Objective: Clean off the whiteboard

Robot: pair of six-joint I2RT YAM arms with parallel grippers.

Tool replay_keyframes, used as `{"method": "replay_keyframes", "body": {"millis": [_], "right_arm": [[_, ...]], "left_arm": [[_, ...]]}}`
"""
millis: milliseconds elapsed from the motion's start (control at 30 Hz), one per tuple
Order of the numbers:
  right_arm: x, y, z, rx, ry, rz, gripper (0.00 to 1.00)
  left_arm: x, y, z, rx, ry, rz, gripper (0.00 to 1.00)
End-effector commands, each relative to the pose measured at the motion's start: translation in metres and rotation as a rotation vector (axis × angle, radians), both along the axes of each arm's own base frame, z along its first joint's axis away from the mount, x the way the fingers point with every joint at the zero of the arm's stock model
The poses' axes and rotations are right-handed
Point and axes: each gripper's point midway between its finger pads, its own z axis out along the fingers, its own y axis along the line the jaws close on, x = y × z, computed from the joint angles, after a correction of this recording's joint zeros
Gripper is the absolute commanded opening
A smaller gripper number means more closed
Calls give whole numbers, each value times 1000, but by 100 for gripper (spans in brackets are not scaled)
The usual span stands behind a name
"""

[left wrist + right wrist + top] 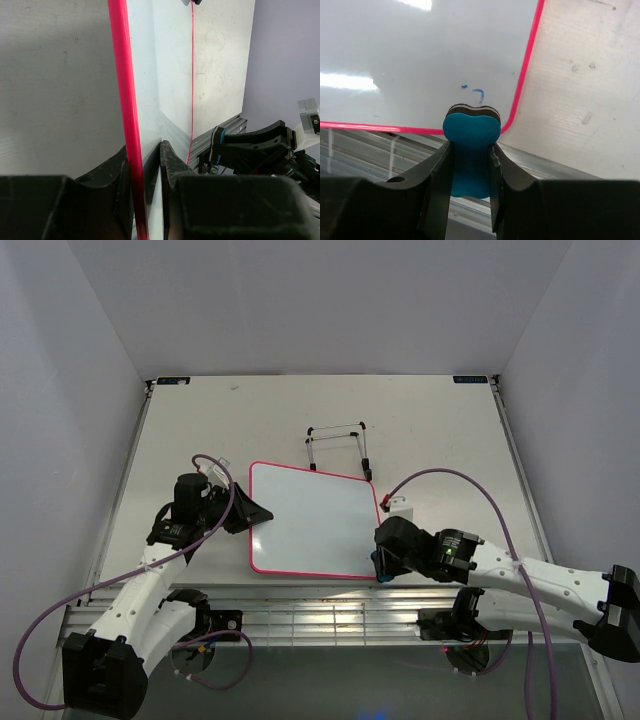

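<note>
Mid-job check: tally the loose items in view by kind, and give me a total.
white rectangular whiteboard with pink-red frame: 1
small blue bone-shaped eraser: 1
thin silver wire stand: 1
Total: 3
</note>
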Motion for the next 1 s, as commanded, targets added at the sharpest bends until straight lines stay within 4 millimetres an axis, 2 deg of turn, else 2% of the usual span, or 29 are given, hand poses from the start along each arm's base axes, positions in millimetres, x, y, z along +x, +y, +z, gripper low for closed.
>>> {"method": "replay_keyframes", "body": {"millis": [0, 33, 133, 167, 233, 267, 367, 400, 467, 500, 600, 667, 767, 800, 833, 967], "right_arm": [[21, 45, 28, 144, -115, 108, 8], [17, 56, 28, 174, -121, 189, 8], [23, 82, 31, 247, -138, 254, 8], [32, 79, 19, 209, -111, 232, 8], [34, 74, 4, 197, -48, 219, 8], [41, 59, -14, 163, -7, 157, 8], [37, 39, -36, 138, 52, 96, 8], [31, 28, -50, 118, 83, 61, 8], [26, 15, -60, 94, 103, 24, 8], [19, 4, -73, 70, 126, -2, 8], [9, -17, -96, 23, 167, -54, 8], [4, -27, -105, -13, 187, -80, 8], [9, -37, -103, -57, 168, -135, 8], [7, -47, -104, -99, 171, -155, 8], [14, -51, -99, -121, 140, -184, 8], [21, -61, -89, -161, 95, -222, 8]], "left_arm": [[18, 17, -2, 127, -126, 27, 0], [18, 17, -1, 127, -128, 25, 0], [17, 16, -1, 125, -126, 23, 0], [17, 17, -1, 126, -127, 25, 0], [17, 16, 0, 126, -129, 24, 0], [17, 17, 0, 127, -131, 25, 0], [17, 17, 1, 128, -134, 28, 0], [17, 18, 1, 128, -135, 31, 0], [17, 18, 1, 129, -136, 31, 0], [18, 17, 0, 129, -134, 30, 0], [18, 17, 1, 127, -134, 28, 0], [17, 18, 1, 129, -135, 29, 0], [17, 18, 2, 130, -141, 31, 0], [17, 18, 2, 130, -140, 31, 0], [17, 18, 2, 129, -141, 30, 0], [17, 17, 3, 125, -141, 27, 0]]}}
